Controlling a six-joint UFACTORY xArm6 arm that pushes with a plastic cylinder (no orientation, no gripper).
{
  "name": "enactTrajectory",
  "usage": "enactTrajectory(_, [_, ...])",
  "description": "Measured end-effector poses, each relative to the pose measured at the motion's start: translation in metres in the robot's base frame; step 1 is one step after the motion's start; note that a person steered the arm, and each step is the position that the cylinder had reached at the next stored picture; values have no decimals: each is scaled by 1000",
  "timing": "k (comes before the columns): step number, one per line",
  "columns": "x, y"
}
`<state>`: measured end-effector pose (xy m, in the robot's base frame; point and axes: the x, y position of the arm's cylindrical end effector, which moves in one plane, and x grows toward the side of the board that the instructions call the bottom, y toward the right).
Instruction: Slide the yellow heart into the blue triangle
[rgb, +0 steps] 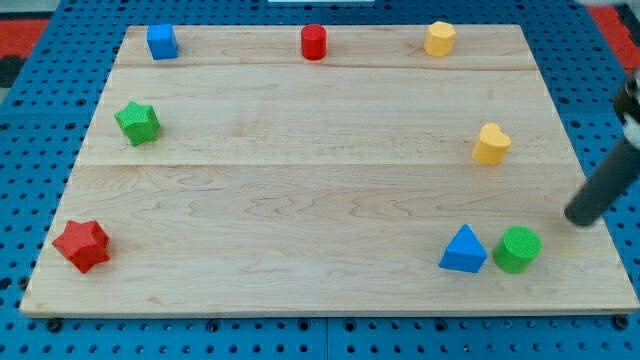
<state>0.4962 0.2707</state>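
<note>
The tip holds nothing, having no jaws; yellow heart up-left, blue triangle lower-left, green cylinder nearest.

This looks like a robotics lab bench, not a home or shop. A pale wooden board lies on a blue perforated base with a regular grid of holes, the sort of mounting plate used for test rigs. Small printed-looking coloured blocks are scattered over the board like trial pieces, and a dark rod comes in from the view's right, my tip low over the wood
</note>
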Motion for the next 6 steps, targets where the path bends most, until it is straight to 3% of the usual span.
enactTrajectory(1, [-70,-12])
enactTrajectory(2, [-90,-38])
enactTrajectory(3, [-70,-99])
enactTrajectory(4, [-82,-106])
enactTrajectory(5, [-67,-136])
enactTrajectory(6, [-19,-91])
